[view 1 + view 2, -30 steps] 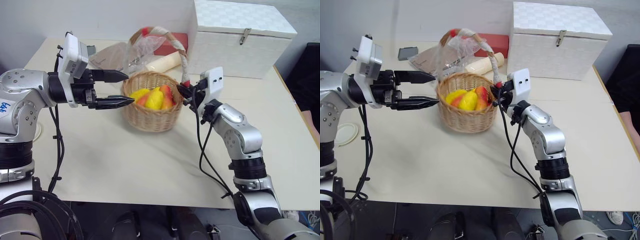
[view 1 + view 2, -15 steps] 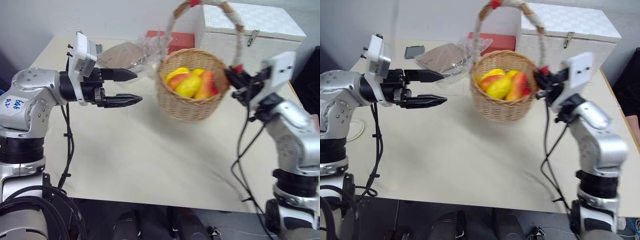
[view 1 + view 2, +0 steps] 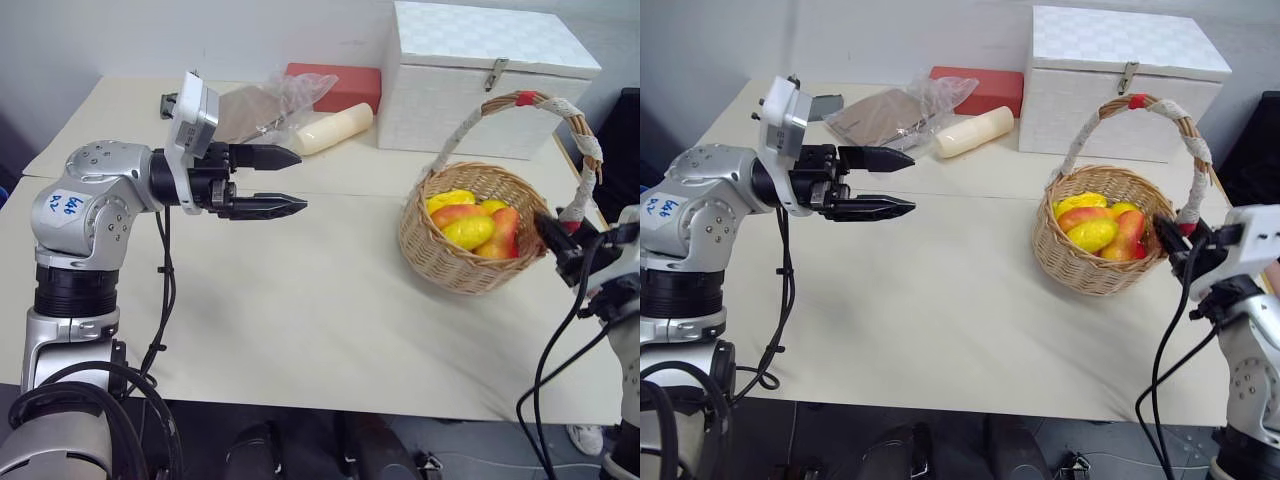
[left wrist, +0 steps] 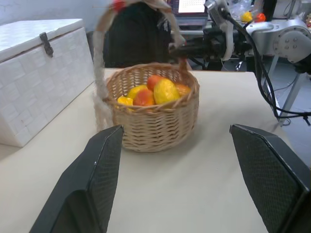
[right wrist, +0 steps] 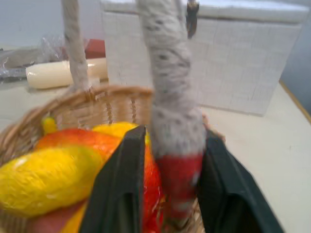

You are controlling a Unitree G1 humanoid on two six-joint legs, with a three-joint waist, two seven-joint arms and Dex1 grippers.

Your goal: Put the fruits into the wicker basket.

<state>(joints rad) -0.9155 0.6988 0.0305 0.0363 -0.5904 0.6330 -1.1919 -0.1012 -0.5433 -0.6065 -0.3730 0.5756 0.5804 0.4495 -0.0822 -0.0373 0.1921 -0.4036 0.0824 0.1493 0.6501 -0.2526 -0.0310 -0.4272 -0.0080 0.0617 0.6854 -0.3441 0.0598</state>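
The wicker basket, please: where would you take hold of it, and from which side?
Grip the wicker basket by its arched handle, probably at the top from above: it stands upright, clear above the fruits, and the white box crowds the far side.

silver arms (image 3: 95, 195), black cables (blue-marked label)

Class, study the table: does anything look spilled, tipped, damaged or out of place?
Nothing stands out. The wicker basket sits upright on the table with the fruits inside it; none lie spilled. The right gripper straddles the handle's red end.
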